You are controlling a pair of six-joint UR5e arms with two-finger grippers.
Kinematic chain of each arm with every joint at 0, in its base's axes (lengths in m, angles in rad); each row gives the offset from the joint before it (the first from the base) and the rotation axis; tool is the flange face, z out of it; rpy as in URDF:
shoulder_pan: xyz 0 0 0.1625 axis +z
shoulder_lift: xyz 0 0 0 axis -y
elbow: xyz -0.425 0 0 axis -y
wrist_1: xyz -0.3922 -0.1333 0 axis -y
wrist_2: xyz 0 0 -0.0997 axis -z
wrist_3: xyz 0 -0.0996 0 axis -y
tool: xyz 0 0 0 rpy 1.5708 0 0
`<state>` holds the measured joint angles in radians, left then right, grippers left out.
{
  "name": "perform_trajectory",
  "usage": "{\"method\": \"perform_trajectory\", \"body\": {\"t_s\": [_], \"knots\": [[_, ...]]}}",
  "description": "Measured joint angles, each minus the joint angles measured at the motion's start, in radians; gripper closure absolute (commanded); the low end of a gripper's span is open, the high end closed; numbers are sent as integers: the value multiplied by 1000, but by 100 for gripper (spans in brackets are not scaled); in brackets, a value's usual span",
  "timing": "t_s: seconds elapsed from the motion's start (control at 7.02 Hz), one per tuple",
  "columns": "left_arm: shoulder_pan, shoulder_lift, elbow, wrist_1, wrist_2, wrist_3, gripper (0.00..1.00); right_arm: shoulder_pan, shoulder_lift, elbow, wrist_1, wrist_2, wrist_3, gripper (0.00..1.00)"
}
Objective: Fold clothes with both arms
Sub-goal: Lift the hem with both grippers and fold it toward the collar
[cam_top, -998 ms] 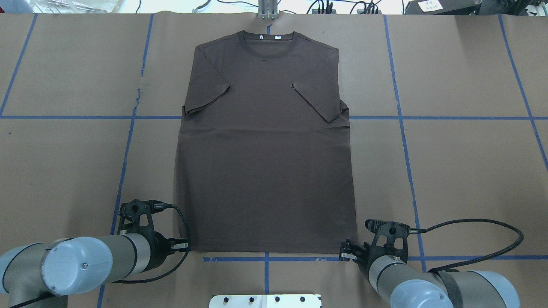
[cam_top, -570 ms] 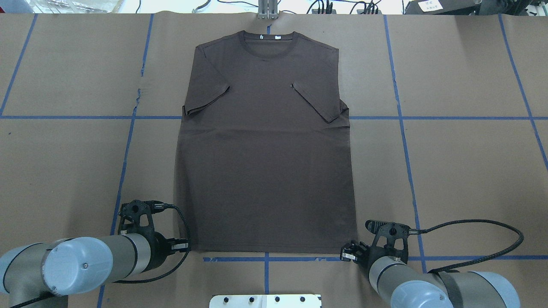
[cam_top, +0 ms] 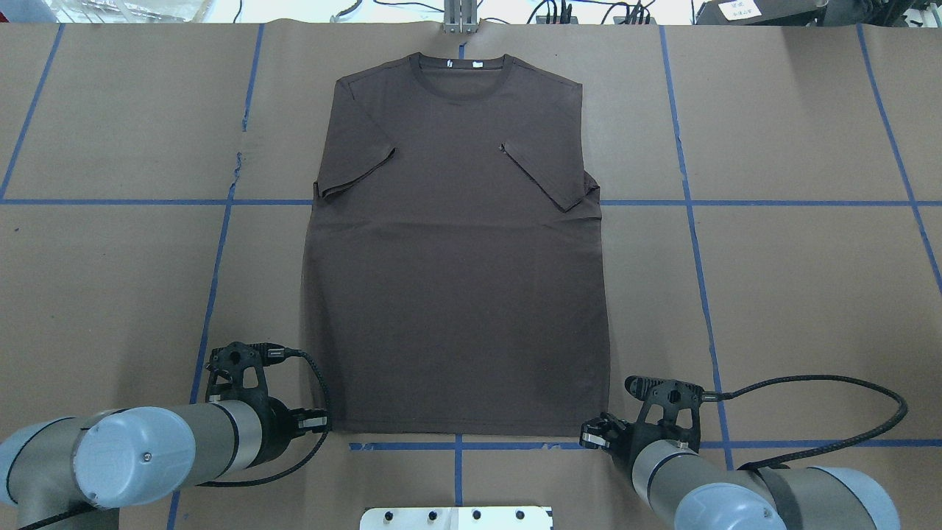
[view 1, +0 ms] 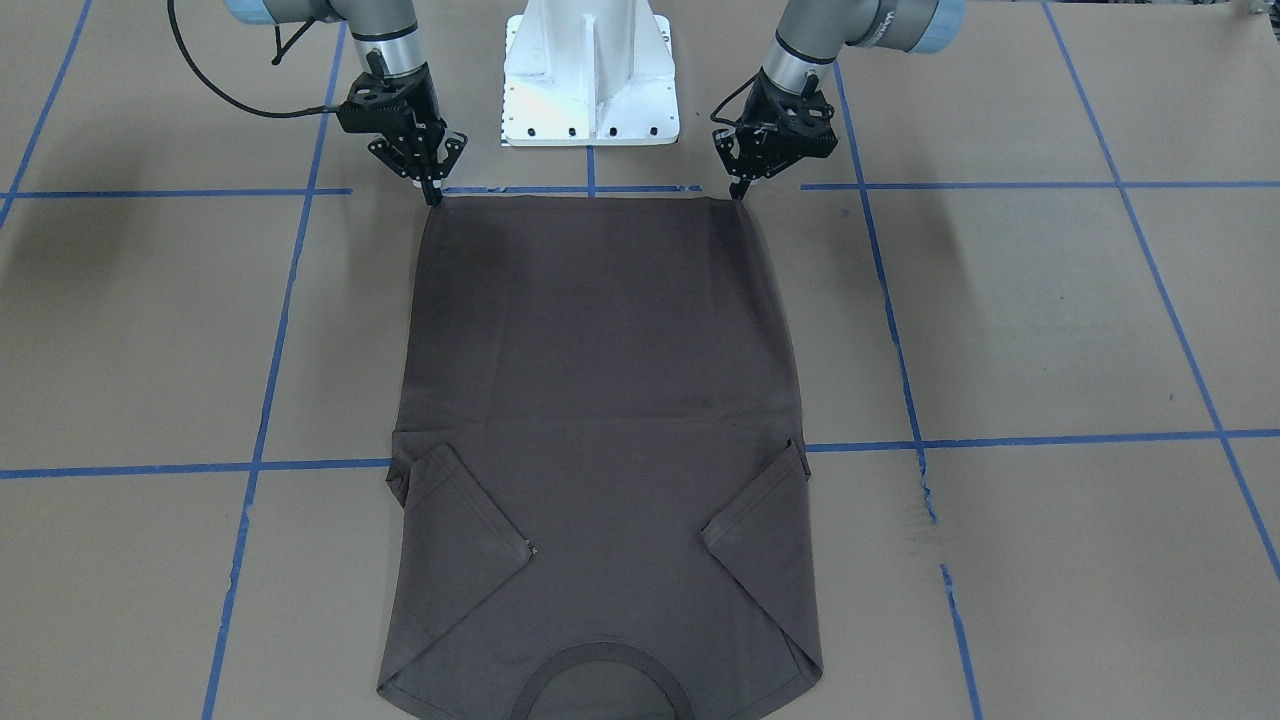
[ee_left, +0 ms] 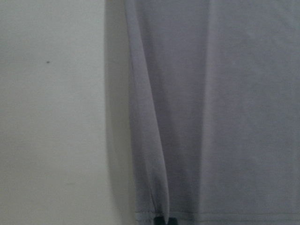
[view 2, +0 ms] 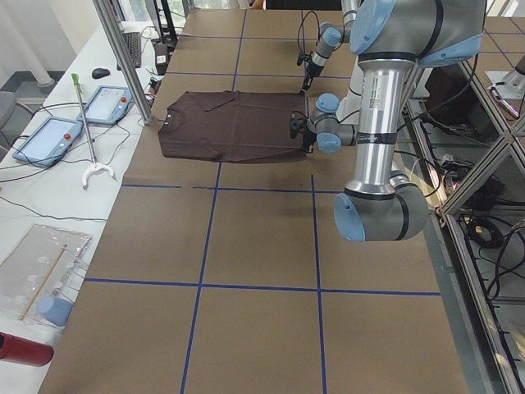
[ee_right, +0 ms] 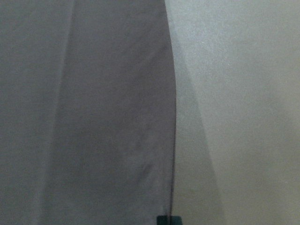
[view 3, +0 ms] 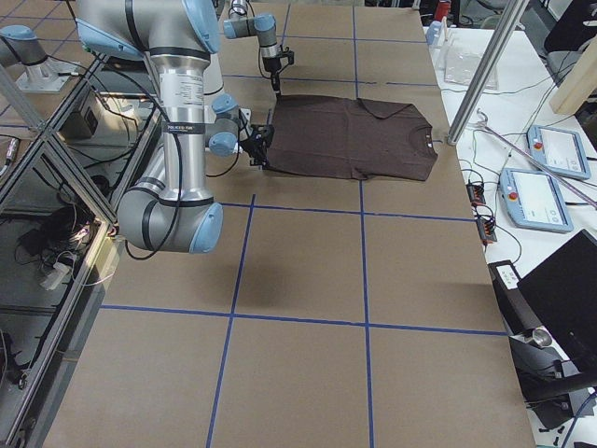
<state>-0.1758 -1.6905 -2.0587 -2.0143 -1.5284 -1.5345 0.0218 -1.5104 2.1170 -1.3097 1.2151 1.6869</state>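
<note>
T-shirt (cam_top: 456,280) flat; L claw (view 1: 738,193), R claw (view 1: 433,195) pinch near corners.

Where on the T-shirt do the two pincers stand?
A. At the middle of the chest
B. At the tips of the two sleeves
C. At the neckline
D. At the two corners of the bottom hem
D: in the front-facing view the left pincer and the right pincer each meet one corner of the bottom hem of the T-shirt, on the robot's side.
</note>
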Motion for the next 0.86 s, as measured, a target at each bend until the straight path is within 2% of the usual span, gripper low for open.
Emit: {"method": "perform_trajectory", "body": {"t_s": [0.14, 0.43, 0.57, 0.71, 0.86], "knots": [[-2, -15, -77, 81, -19, 0, 100, 2, -17, 75, -38, 17, -4, 100], [-18, -110, -341, 413, -113, 0, 100, 2, -28, 308, -225, 88, -6, 100], [-41, -179, -441, 571, -160, 1, 100, 2, -26, 408, -320, 122, -6, 100], [-67, -222, -472, 650, -190, 6, 100, 6, -22, 452, -373, 140, -6, 100], [-102, -243, -459, 679, -202, 34, 100, 34, -14, 462, -394, 162, -16, 100]]}}
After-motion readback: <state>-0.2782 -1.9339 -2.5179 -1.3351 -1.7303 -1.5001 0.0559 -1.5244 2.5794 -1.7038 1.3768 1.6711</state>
